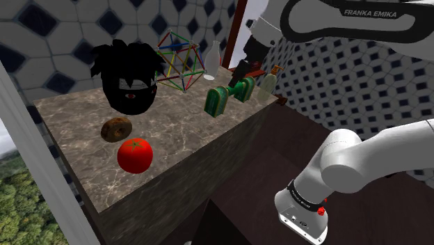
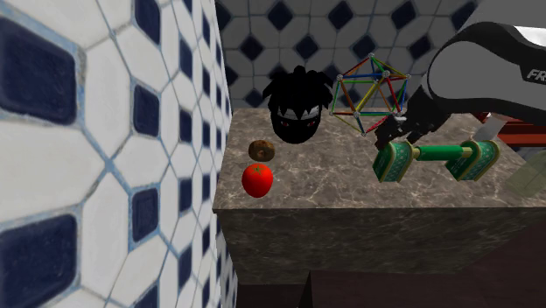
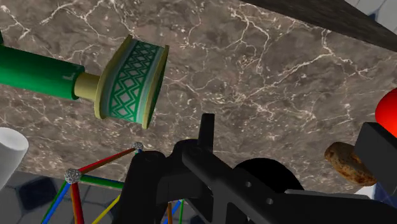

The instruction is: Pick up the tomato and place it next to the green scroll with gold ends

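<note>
The red tomato (image 1: 135, 154) (image 2: 257, 179) sits on the marble counter (image 1: 76, 115) near its front corner, and its edge shows beside one finger in the wrist view (image 3: 388, 108). The green scroll with gold patterned ends (image 1: 228, 96) (image 2: 435, 157) (image 3: 130, 83) lies farther along the counter. My gripper (image 1: 241, 72) (image 2: 394, 131) (image 3: 289, 137) hangs just above and behind the scroll, far from the tomato. Its fingers stand apart with nothing between them.
A brown lumpy item (image 1: 115, 129) (image 3: 347, 163) lies just behind the tomato. A black spiky-haired masked head (image 1: 129, 76) (image 2: 299, 109), a coloured rod frame (image 1: 177, 59) (image 3: 76, 184), a white bottle (image 1: 212, 61) and a pale green bottle (image 1: 268, 83) stand along the back.
</note>
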Robot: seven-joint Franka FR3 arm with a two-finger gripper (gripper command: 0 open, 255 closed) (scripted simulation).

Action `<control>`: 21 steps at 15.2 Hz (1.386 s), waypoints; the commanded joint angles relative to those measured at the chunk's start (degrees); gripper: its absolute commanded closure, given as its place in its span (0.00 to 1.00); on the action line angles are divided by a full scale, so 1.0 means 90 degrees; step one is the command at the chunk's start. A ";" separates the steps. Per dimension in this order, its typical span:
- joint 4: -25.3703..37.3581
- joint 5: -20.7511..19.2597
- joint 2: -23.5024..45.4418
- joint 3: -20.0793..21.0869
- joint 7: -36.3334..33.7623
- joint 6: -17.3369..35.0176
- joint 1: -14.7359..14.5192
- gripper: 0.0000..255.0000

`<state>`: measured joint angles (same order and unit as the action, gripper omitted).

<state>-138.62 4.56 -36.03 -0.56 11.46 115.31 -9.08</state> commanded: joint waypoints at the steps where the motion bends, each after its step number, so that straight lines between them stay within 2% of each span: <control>1: -0.0040 0.0166 0.0284 0.0018 0.0263 0.0415 -0.0226 0.00; 11: 0.0052 0.1132 0.1740 0.0044 0.1849 0.2106 -0.1361 0.00; 21: 0.0579 0.2446 0.3192 0.0206 0.3832 0.3237 -0.2438 0.00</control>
<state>-134.44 25.22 -9.07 0.98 43.96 143.48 -30.03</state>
